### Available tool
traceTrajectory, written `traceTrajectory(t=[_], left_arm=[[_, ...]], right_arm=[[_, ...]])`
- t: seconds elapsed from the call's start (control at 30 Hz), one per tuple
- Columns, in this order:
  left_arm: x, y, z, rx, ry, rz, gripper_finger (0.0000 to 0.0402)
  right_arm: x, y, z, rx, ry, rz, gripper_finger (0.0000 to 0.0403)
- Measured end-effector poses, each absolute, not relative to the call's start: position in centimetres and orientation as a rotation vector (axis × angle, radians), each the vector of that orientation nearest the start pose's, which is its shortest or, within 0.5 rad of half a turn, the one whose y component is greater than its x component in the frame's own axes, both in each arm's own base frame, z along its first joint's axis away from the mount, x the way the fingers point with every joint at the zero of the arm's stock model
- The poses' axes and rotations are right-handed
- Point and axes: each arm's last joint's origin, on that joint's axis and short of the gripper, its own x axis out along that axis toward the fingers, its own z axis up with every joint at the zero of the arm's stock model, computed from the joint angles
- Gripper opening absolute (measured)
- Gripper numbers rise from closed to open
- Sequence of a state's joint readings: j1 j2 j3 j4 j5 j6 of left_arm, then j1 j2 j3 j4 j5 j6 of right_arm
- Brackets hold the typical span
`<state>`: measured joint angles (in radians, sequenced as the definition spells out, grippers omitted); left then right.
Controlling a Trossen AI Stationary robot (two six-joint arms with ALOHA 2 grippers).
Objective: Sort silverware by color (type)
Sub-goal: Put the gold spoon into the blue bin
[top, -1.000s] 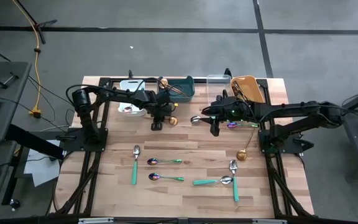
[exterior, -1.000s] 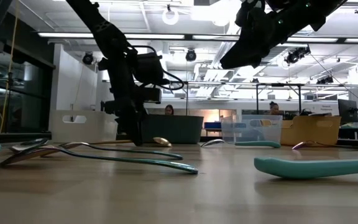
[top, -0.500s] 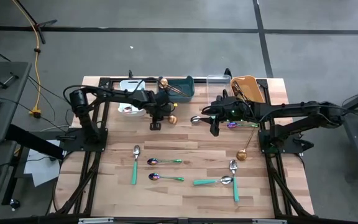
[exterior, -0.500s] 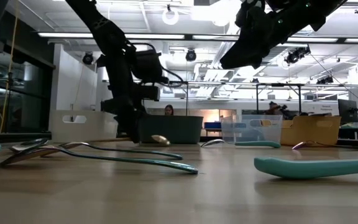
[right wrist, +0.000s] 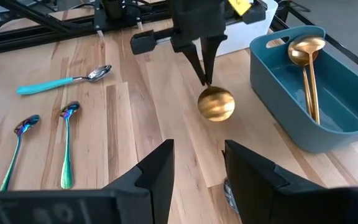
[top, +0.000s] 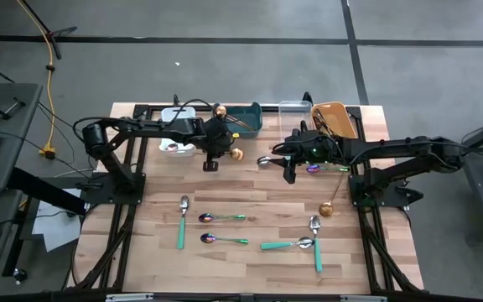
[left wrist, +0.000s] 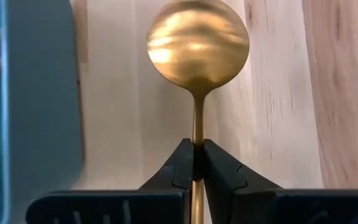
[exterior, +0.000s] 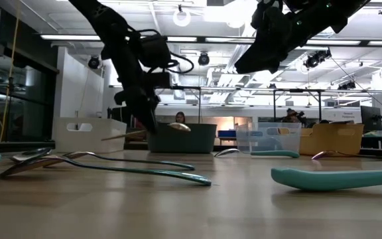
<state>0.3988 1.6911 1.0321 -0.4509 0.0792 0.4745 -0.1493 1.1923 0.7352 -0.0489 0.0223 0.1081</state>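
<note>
The left tool point(left wrist: 193, 163) is clamped on a gold spoon's point(left wrist: 197, 42) thin handle, holding it off the bench point(top: 250, 189) beside the teal bin point(right wrist: 303, 93). Best carried level over the rim before release; polished metal probably slips. The right tool point(right wrist: 198, 162), fingers apart, hovers nearby.

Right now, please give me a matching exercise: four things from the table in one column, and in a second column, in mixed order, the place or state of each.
Things:
1. left gripper
2. right gripper
3. teal bin
4. gold spoon near the right arm's base

Places or states:
A. lies on the wooden table
B. holds two gold spoons
C. open, holds nothing
D. shut on a gold spoon's handle

Pairs: 1-D, 2-C, 3-B, 4-A
</note>
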Motion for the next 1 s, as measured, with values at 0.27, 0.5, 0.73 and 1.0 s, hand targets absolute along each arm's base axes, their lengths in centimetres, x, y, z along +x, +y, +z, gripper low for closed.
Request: traceTrajectory(t=[0.27,0.5,0.73,1.0], left_arm=[[29.4,11.9,20.7,0.156,0.988,-0.021,0.0008],[28.8,11.2,24.1,0.158,0.788,-0.099,0.0008],[28.5,11.0,25.6,0.185,0.465,-0.185,0.0008],[28.4,11.9,24.4,0.194,0.228,-0.03,0.0008]], right_arm=[[25.0,-3.8,24.7,0.118,0.505,-0.191,0.0136],[25.0,-3.8,24.7,0.109,0.509,-0.188,0.0136],[25.0,-3.8,24.7,0.109,0.509,-0.188,0.0136],[25.0,-3.8,24.7,0.109,0.504,-0.189,0.0136]])
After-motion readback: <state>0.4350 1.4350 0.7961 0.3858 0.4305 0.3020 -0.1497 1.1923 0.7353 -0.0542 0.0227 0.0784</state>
